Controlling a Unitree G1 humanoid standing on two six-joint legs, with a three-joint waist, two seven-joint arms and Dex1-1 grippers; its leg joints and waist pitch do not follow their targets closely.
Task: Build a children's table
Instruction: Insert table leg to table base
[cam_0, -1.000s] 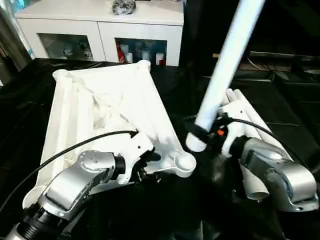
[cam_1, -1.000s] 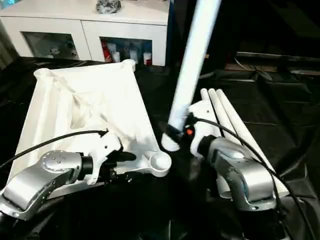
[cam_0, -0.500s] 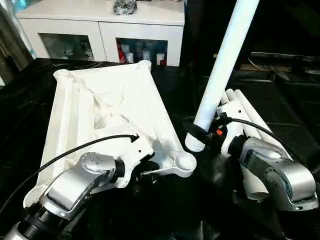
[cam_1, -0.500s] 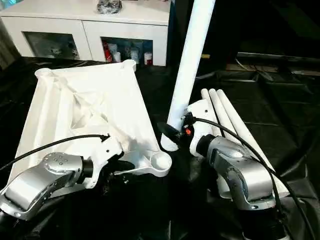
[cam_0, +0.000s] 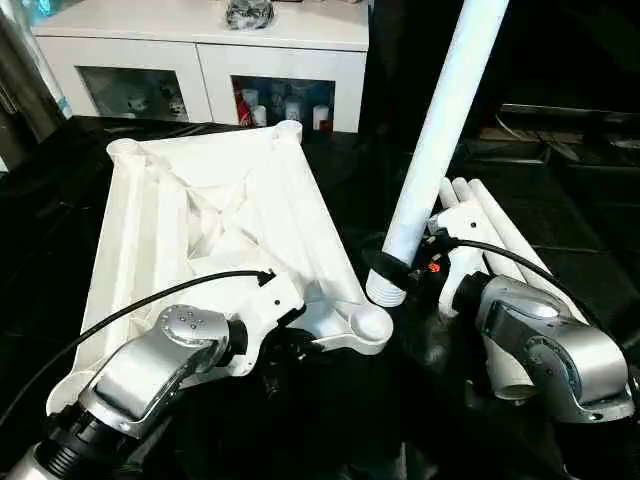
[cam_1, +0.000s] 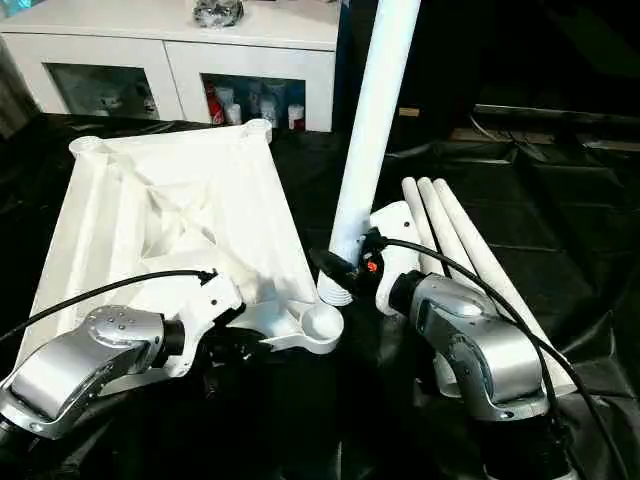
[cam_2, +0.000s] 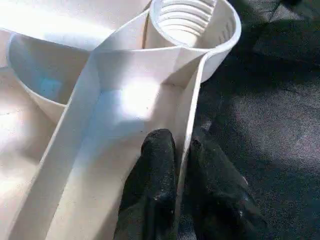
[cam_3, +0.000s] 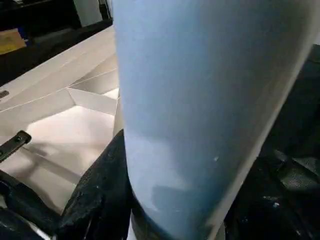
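The children's table top (cam_0: 220, 220) lies upside down on black cloth, its ribbed underside up. My left gripper (cam_2: 182, 142) is at its near edge, shut on the thin rim wall close to the near right corner socket (cam_0: 371, 325); one finger (cam_2: 157, 165) is inside the rim, the other outside. My right gripper (cam_0: 405, 272) is shut on a long white tube leg (cam_0: 440, 130) held nearly upright. The leg's ridged lower end (cam_0: 385, 290) hangs just right of that socket and slightly above it. In the right wrist view the leg (cam_3: 200, 100) stands close between the black fingers (cam_3: 100, 190).
Three more white legs (cam_1: 470, 240) lie side by side on the cloth behind my right forearm. A white glass-door cabinet (cam_0: 200, 50) stands at the back, beyond the table top's far end. Black cloth (cam_0: 560, 250) covers the work surface.
My left gripper's fingers have closed onto the table top's rim. The leg in my right gripper has tipped more upright, and its lower end has edged toward the corner socket.
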